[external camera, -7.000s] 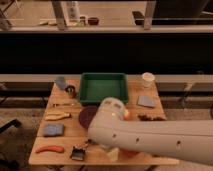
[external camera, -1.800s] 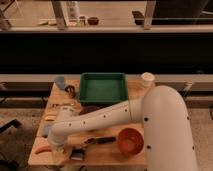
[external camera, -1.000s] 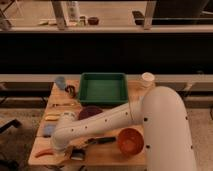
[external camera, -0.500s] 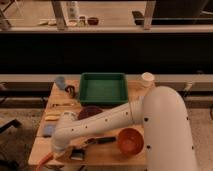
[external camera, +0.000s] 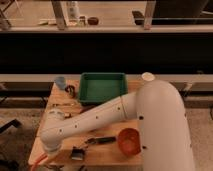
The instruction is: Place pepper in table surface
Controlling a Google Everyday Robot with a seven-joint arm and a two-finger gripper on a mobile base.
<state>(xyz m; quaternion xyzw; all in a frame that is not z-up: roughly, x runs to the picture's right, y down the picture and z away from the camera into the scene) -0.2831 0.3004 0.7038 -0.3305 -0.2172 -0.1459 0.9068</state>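
My white arm reaches from the right across the table surface [external camera: 107, 156] to its front left corner. The gripper [external camera: 44, 154] is down there, its fingers hidden under the wrist. Only an orange-red end of the pepper [external camera: 36, 163] shows, sticking out below the gripper at the table's front left edge. The gripper is shut on the pepper.
A green tray [external camera: 102, 87] lies at the back middle, with a blue cup [external camera: 60, 82] to its left and a white cup [external camera: 146, 77] to its right. An orange bowl [external camera: 130, 141] and a black-handled tool [external camera: 102, 140] lie near the front edge.
The arm has sunk and drawn toward the front left corner over the pepper's spot. The pepper's end now pokes out under the gripper.
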